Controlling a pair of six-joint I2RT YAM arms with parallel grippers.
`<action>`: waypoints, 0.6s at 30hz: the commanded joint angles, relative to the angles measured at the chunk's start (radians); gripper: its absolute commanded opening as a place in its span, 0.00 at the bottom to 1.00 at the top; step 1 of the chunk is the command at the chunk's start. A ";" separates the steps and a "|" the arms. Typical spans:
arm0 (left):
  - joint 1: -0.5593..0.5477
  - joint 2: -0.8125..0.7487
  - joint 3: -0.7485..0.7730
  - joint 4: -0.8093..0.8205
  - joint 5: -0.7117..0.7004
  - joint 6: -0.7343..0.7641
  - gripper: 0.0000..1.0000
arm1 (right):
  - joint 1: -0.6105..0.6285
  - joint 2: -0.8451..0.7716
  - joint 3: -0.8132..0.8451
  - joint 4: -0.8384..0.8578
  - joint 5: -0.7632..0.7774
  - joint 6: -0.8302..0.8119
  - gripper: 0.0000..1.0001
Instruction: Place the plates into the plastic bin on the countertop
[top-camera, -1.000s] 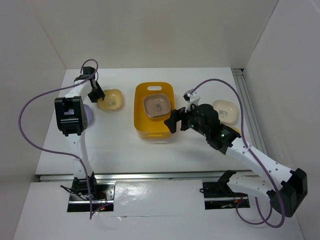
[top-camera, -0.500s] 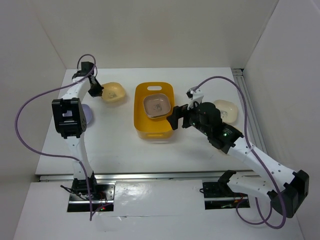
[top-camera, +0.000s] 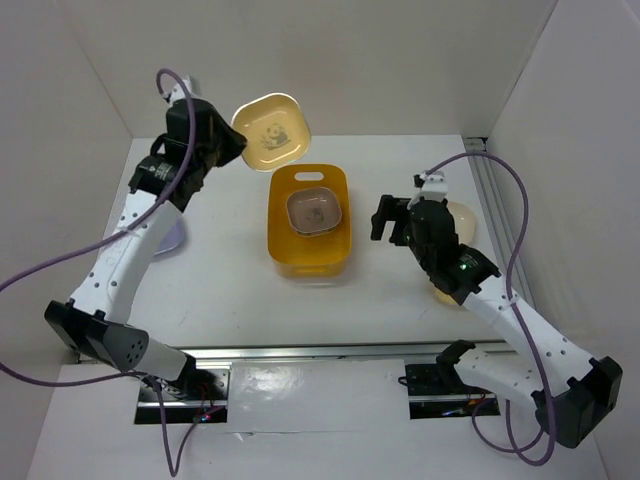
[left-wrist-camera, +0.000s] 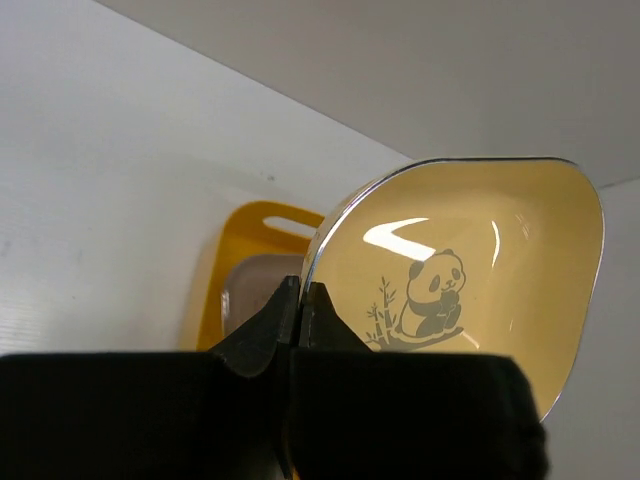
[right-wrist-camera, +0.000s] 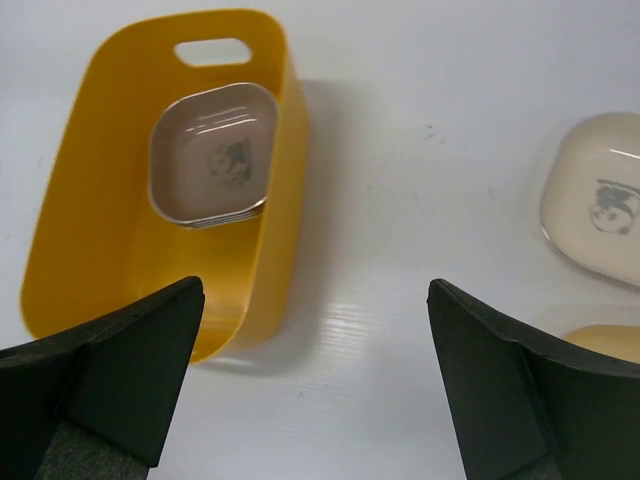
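My left gripper (top-camera: 222, 143) is shut on the rim of a yellow plate (top-camera: 270, 131) with a panda print and holds it tilted in the air, above the far end of the orange-yellow plastic bin (top-camera: 285, 243). The wrist view shows the jaws (left-wrist-camera: 302, 300) pinching the plate (left-wrist-camera: 470, 270). A pinkish plate (top-camera: 315, 211) lies in the bin, also seen in the right wrist view (right-wrist-camera: 212, 150). My right gripper (top-camera: 388, 217) is open and empty over the countertop, right of the bin (right-wrist-camera: 90, 240). A cream plate (right-wrist-camera: 598, 205) and a yellow plate (right-wrist-camera: 605, 340) lie to its right.
A purple plate (top-camera: 172, 232) lies at the left, partly hidden under my left arm. White walls enclose the countertop (top-camera: 240, 290) on three sides. A rail (top-camera: 495, 190) runs along the right edge.
My left gripper has lifted the yellow plate off the countertop and carried it up and right, over the bin's far end. My right gripper has moved right, away from the bin.
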 joint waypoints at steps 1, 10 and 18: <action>-0.083 0.029 -0.071 0.019 -0.094 -0.092 0.00 | -0.074 -0.026 -0.024 0.012 0.030 0.040 1.00; -0.266 0.165 -0.098 0.052 -0.208 -0.172 0.00 | -0.532 0.178 -0.007 0.175 -0.323 0.026 1.00; -0.257 0.372 -0.005 0.039 -0.177 -0.119 0.00 | -0.634 0.325 0.058 0.186 -0.418 -0.049 1.00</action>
